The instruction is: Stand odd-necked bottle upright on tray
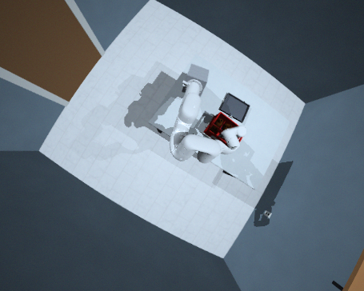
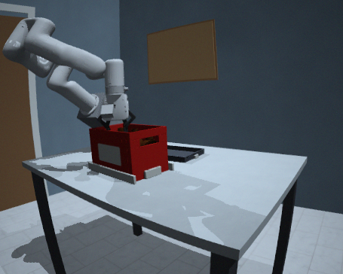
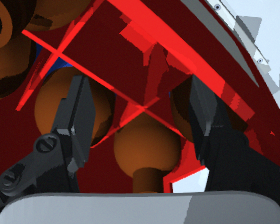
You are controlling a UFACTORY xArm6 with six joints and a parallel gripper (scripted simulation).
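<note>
From here I see the fingers spread apart, gripping nothing, at the top of the red crate (image 1: 212,135) (image 2: 148,159) (image 3: 231,95); brown bottles (image 3: 147,147) sit inside it, and the dark tray (image 1: 234,108) (image 2: 185,153) lies near it on the tabletop (image 2: 230,181), holding no bottle

White arm bent, wrist angled downward, end effector (image 2: 117,127) (image 3: 140,91) low, fingers apart
</note>
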